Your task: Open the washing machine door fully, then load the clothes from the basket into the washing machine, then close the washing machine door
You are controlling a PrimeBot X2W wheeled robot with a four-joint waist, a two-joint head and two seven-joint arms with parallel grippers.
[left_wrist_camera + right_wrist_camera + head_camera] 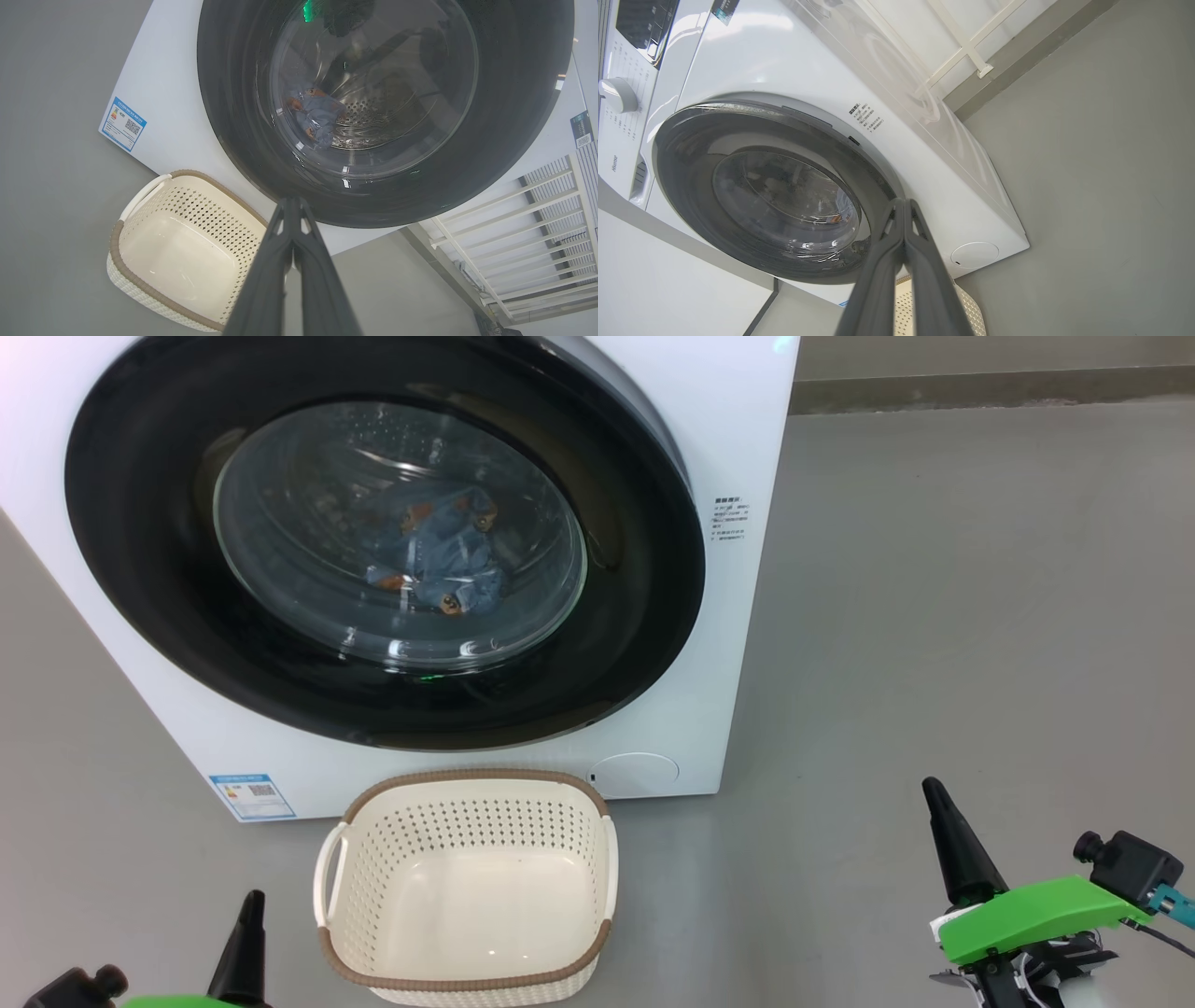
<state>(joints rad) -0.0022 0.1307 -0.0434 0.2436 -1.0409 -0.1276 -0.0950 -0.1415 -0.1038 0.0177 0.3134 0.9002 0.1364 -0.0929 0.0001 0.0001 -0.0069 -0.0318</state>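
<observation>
The white washing machine [738, 448] stands ahead with its round black door [140, 569] shut against the front. Through the glass window the light blue clothes [439, 555] with orange-brown prints lie inside the drum; the left wrist view shows the clothes [315, 114] too. The cream basket [467, 887] sits on the floor before the machine, with nothing in it. My left gripper [250, 903] hangs low at the basket's left, shut and holding nothing. My right gripper [934, 793] is off to the right over the floor, also shut on nothing. Both stand clear of the door.
Grey floor [980, 616] spreads wide to the right of the machine. A blue label sticker [252, 796] sits at the machine's lower left. A round white filter cap [635, 773] is at its lower right. A white railing [537, 224] stands beyond the machine.
</observation>
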